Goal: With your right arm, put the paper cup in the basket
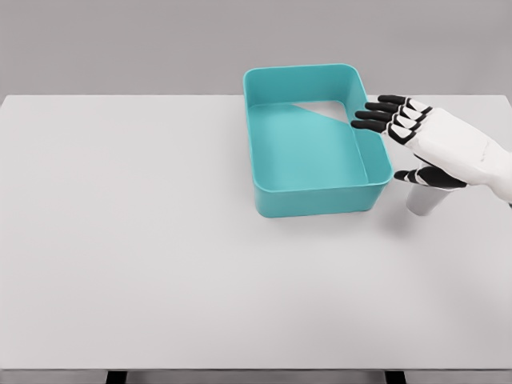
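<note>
A white paper cup [422,200] stands on the table just right of the teal basket [272,172], partly hidden under my right hand. My right hand [396,144] comes in from the right edge and hovers over the cup, its black-tipped fingers [376,116] stretched out toward the basket's right wall and its thumb [420,176] lying above the cup's rim. The fingers are spread and hold nothing. The basket is a rectangular tub, empty inside. My left arm is out of view.
The white table [128,240] fills the view, with its front edge near the picture's bottom. The basket sits toward the table's far side, right of centre.
</note>
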